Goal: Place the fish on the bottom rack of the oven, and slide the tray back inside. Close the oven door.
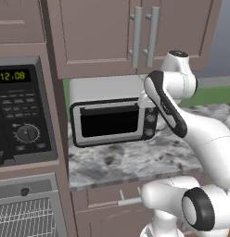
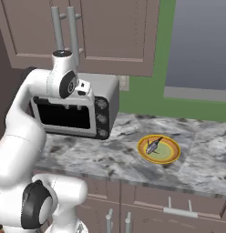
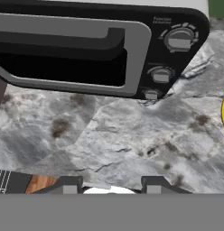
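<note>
Fish (image 2: 153, 146) sitting on a yellow plate (image 2: 170, 157) on the marble counter (image 2: 110, 157), well to the right of the silver toaster oven (image 2: 100, 105). Gripper (image 3: 111, 184) hovering above bare counter just in front of that toaster oven, fingers spread, nothing between them. Bottom rack (image 1: 24, 217) pulled out of the oven (image 1: 28, 187), low left under the microwave (image 1: 19, 113).

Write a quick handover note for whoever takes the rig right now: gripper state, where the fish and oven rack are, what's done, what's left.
Gripper: open, empty, hovering over the marble counter before the toaster oven.
Fish: on the yellow plate, right of the toaster oven, untouched.
Bottom rack: at lower left, under the microwave.
Done: nothing with the fish.
Left: grasp fish, place on rack, slide it in, close door.
</note>
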